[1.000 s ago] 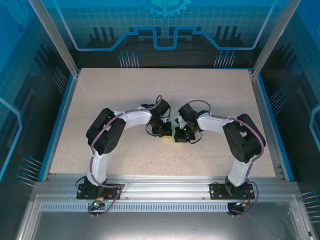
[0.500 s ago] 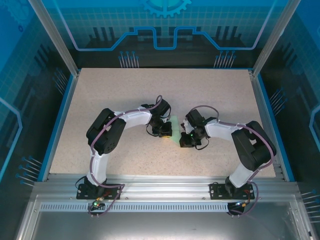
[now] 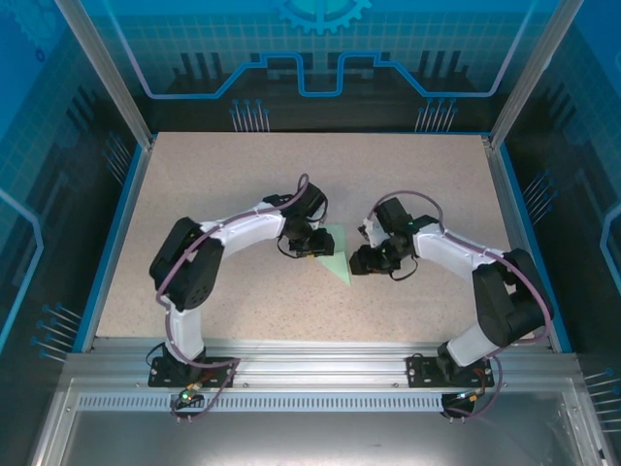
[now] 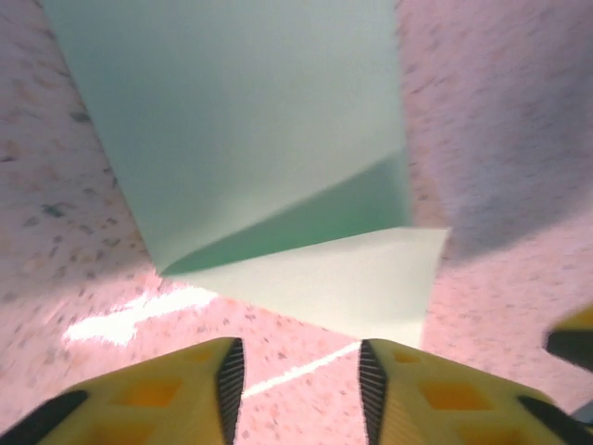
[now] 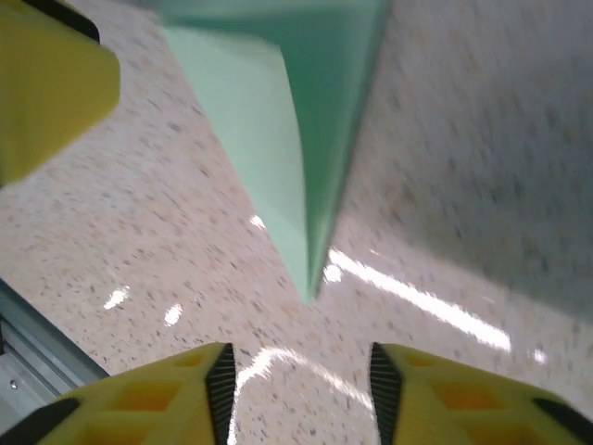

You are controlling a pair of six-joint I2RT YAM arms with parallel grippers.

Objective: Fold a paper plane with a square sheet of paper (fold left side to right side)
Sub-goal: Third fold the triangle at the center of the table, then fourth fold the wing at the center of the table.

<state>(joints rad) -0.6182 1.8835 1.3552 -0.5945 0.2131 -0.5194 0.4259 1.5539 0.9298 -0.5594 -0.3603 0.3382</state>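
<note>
Left gripper (image 4: 301, 394) hangs low over the surface (image 3: 243, 175) with its jaws parted to a moderate gap and nothing between them; its wrist view shows bare speckled top in the opening. The right gripper (image 5: 298, 394) is likewise parted and empty, and faces the left one across the work. Between the two, near the middle of the surface, lies the mint-green sheet of paper (image 3: 336, 257), already narrowed to a pointed wedge whose tip (image 5: 310, 292) aims toward the near edge in the overhead view. Neither gripper touches it, though both sit just beside it, the left at its upper left edge and the right just off its lower right. From the left wrist, a paler flap (image 4: 343, 283) lies folded across the near end of the sheet, with a dark band of shadow above it, so that layer seems not to lie fully flat. From the right wrist, one yellow finger (image 5: 46, 93) of the left gripper shows at the upper left, close to the paper. My reading is that the sheet is midway through the task, with a left-to-right fold laid over but not yet firmly creased. The next move likely calls for pinning one side while the other gripper presses along the fold without shoving the light paper sideways.
</note>
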